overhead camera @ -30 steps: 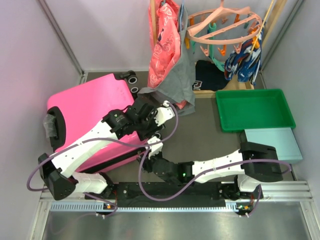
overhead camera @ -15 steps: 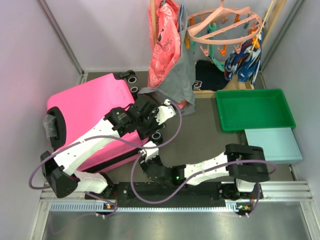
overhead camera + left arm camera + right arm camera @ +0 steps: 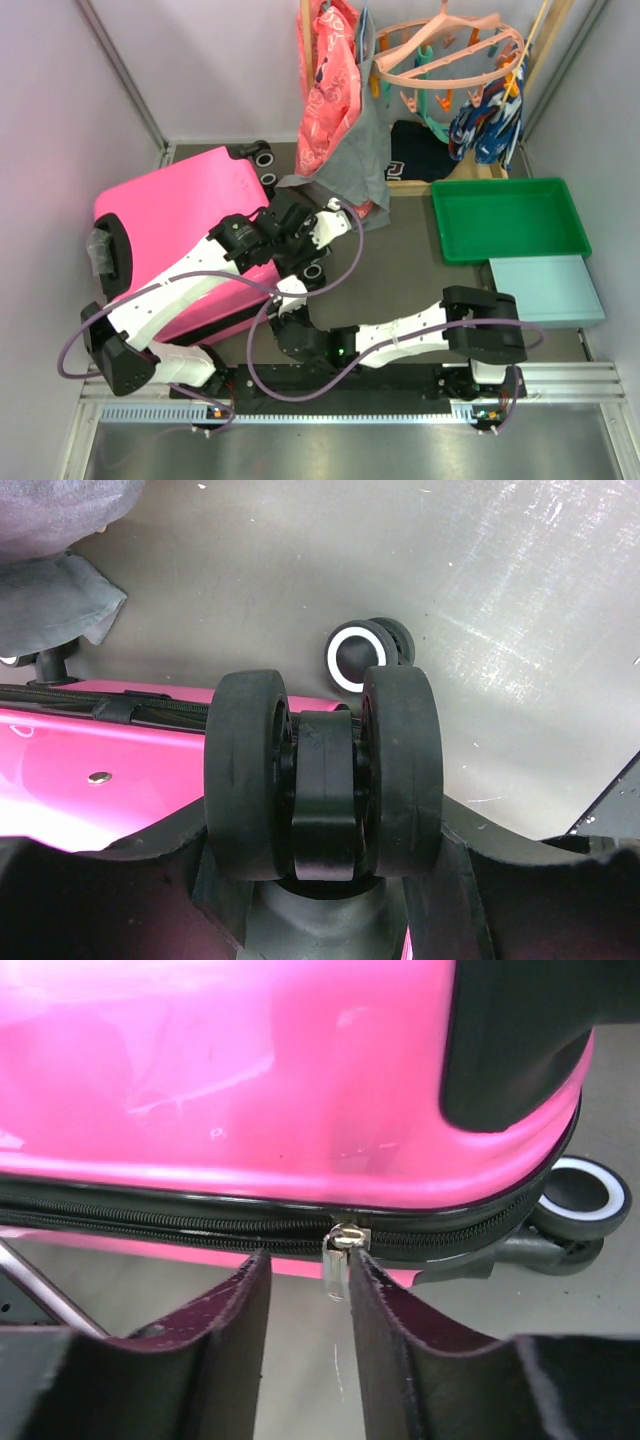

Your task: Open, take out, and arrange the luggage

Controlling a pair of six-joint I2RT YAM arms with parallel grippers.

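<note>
Straddling zipper pull (image 3: 334, 1260), right gripper (image 3: 308, 1260) unclosed; luggage (image 3: 200, 1080) mostly cut off.

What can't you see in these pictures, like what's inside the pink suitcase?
- Inside the luggage: every view, the closed pink shell hides it.
- Left gripper: left wrist view, the twin wheel covers its fingers, so a clamp can't be judged.
- Right gripper: top view, its own wrist hides where it meets the luggage.
- Zipper pull: too small in the top view.
</note>
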